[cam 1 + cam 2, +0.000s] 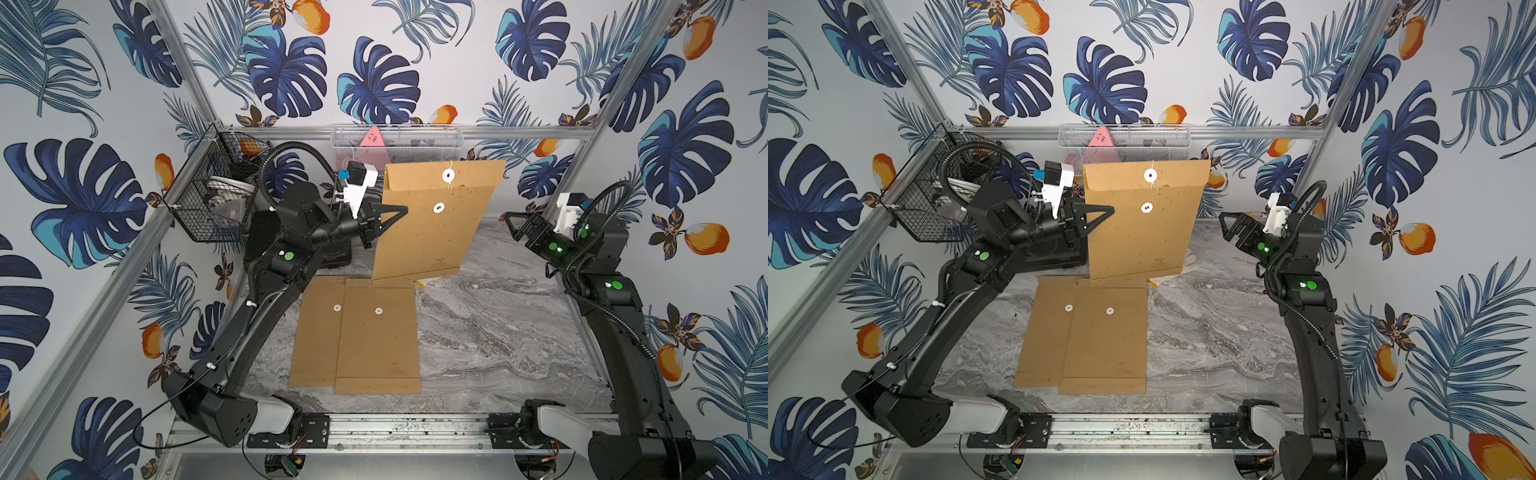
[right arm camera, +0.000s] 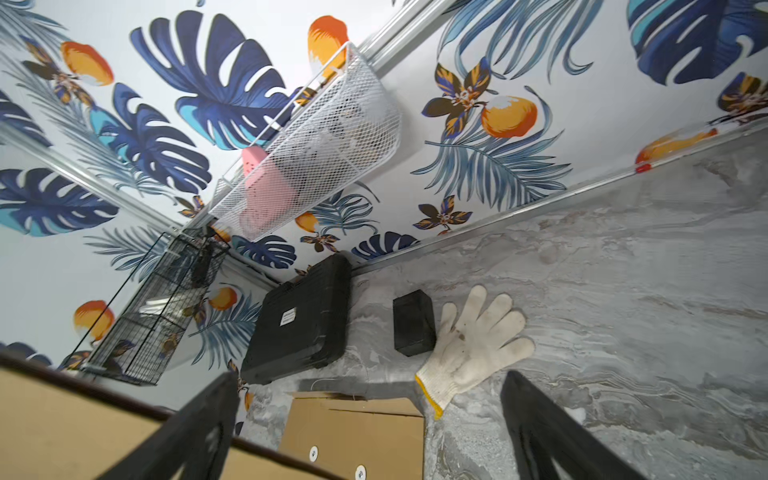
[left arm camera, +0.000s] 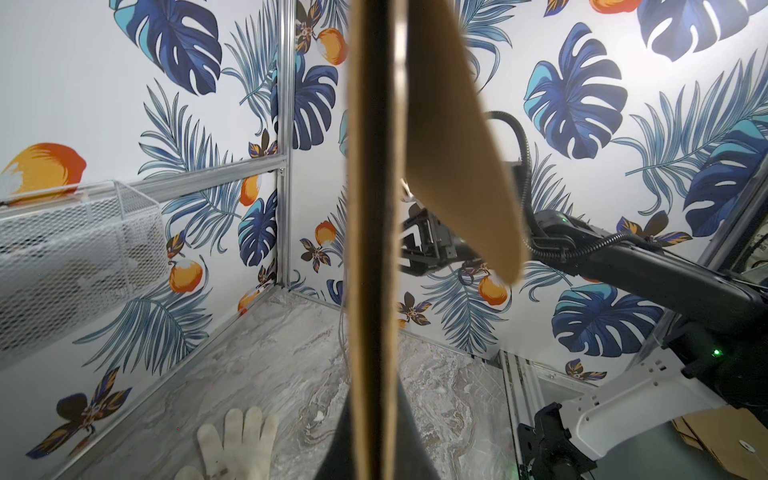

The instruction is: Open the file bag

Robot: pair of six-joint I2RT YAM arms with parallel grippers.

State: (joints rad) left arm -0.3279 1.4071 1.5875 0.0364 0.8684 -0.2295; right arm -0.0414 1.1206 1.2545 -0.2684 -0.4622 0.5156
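A brown paper file bag (image 1: 432, 241) (image 1: 1138, 241) stands upright over the back of the table. My left gripper (image 1: 401, 210) (image 1: 1106, 210) is shut on its left edge. Its flap (image 1: 469, 174) hangs down over the front of the body, with one white disc (image 1: 448, 175) on the flap and another (image 1: 438, 207) below. In the left wrist view the file bag (image 3: 370, 208) is edge-on between the dark fingers (image 3: 411, 449), and the flap (image 3: 457, 145) curls away. My right gripper (image 1: 509, 218) (image 1: 1224, 218) (image 2: 370, 415) hangs open to the bag's right, holding nothing.
Two more brown bags (image 1: 361, 332) lie flat and overlapping on the marble table (image 1: 498, 332). Behind them are a white glove (image 2: 473, 336), a small black box (image 2: 413, 322) and a black case (image 2: 303, 320). A white mesh basket (image 1: 415, 139) and black wire basket (image 1: 208, 195) hang on the walls.
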